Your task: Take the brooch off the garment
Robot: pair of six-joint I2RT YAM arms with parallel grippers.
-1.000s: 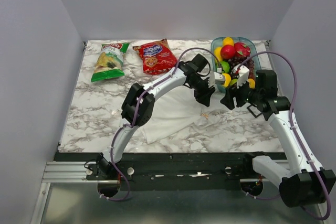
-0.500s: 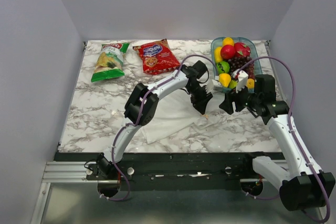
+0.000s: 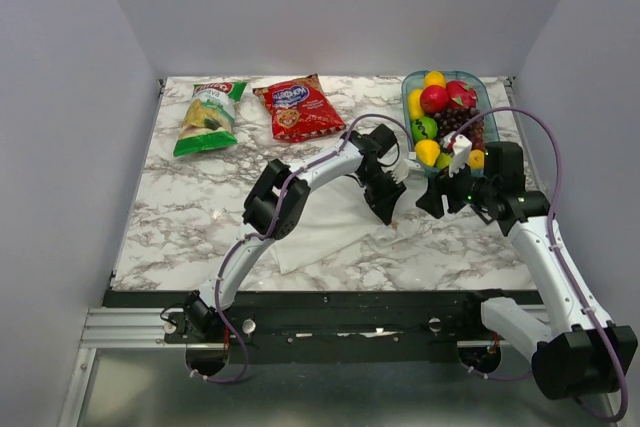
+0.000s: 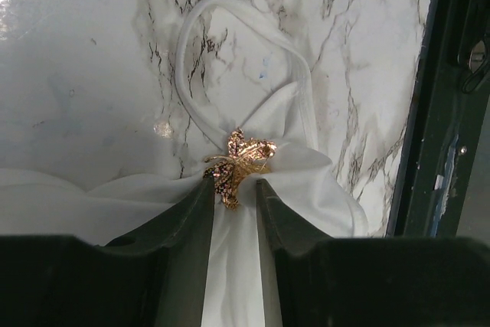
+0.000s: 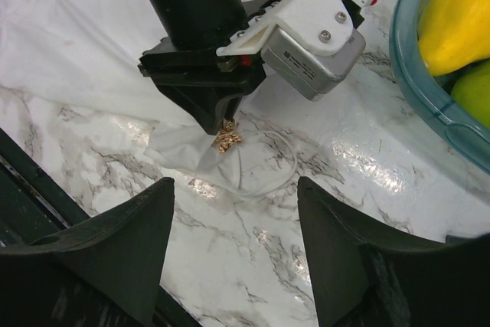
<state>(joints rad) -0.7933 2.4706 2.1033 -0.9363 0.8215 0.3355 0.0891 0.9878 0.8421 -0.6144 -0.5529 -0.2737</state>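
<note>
The left gripper [image 4: 236, 189] had dropped to the garment's [image 4: 115, 204] 3 o'clock corner, its jaws narrowing around the gold brooch [image 4: 239, 162] pinned there, not yet clamped. The right gripper [image 5: 235, 189] hovered with jaws apart, empty.

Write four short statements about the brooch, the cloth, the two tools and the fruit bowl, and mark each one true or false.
1. The gold leaf-shaped brooch sits on bunched fabric of the white garment. True.
2. The left tool has one finger on each side of the brooch's lower end, with cloth showing between them. True.
3. The right tool is clamped on the brooch. False: its jaws stand wide apart with nothing in them, and the brooch lies ahead of it, under the left tool.
4. The clear teal bowl of fruit stands at the far left of the overhead view. False: it stands at the far right, next to the right tool.
</note>
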